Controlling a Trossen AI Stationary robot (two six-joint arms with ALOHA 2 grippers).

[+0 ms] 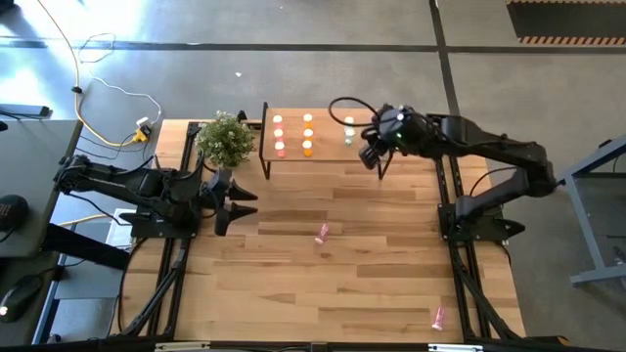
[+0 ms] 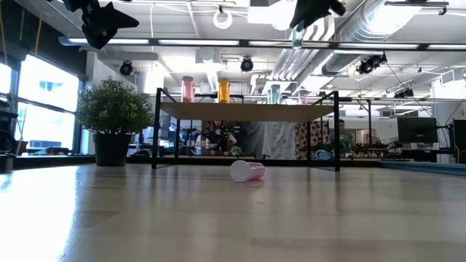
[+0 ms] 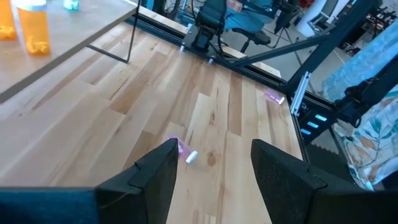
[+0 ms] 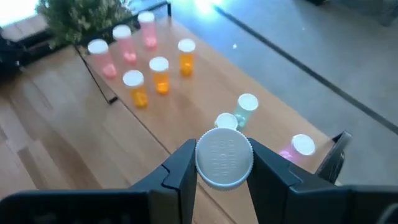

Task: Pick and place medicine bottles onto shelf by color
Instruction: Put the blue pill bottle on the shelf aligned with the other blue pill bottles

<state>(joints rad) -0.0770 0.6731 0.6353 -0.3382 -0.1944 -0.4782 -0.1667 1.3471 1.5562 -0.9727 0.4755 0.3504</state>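
White-capped bottle (image 4: 224, 158) clamped betw. right gripper (image 4: 222, 163) fingers, held above the shelf (image 1: 323, 154) near its right end. On shelf: 3 pink bottles (image 1: 279, 135) at left end, 3 orange bottles (image 1: 307, 135) mid, 2 green bottles (image 1: 349, 130) right of those, standing upright. Potted plant (image 1: 226, 139) on table (image 1: 293, 284) just off shelf's left end. Pink bottle (image 1: 323, 233) lies mid-table on its side, another (image 1: 437, 316) near front right corner. Left gripper (image 1: 238, 202) w/ fingers apart, off left of mid-table bottle
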